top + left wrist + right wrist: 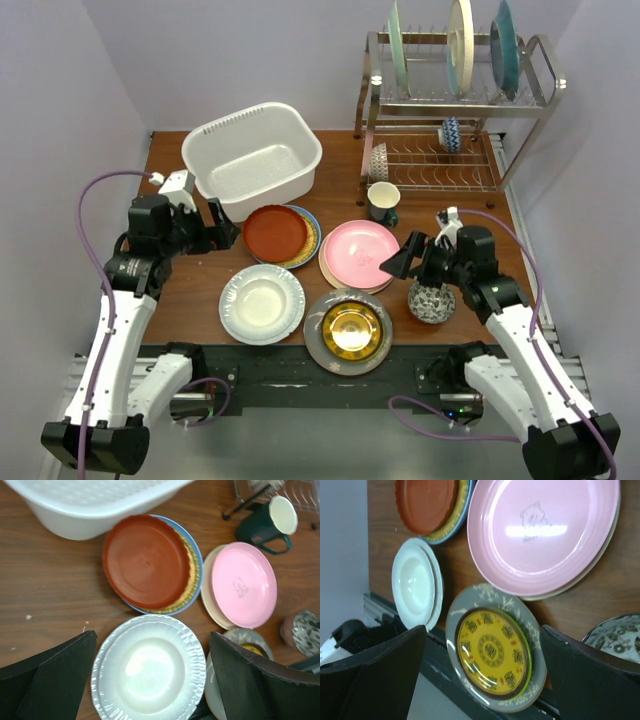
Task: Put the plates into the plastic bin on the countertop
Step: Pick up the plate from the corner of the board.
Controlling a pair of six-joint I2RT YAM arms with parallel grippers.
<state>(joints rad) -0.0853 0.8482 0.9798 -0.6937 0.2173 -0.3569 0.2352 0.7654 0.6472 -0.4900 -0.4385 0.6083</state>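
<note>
The plastic bin [215,128] is sitting at the rear left of the tabletop [195,278], with the dish rack [440,170] standing to its right. 3 upright plates [461,45] are standing in the rack's top tier, with 2 bowls [450,133] lower down. 4 stacks are lying in 2 rows: the rear-left stack [275,232] just before the bin, the rear-right stack [358,252] beside it, and the front-left stack [261,303] and front-right stack [349,330] nearer the arms. A mug [383,202] is standing behind the rear-right stack. A lone bowl [431,300] is sitting right of the front-right stack.

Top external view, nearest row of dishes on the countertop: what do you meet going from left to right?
white plate → grey plate with gold centre → small patterned bowl
</note>
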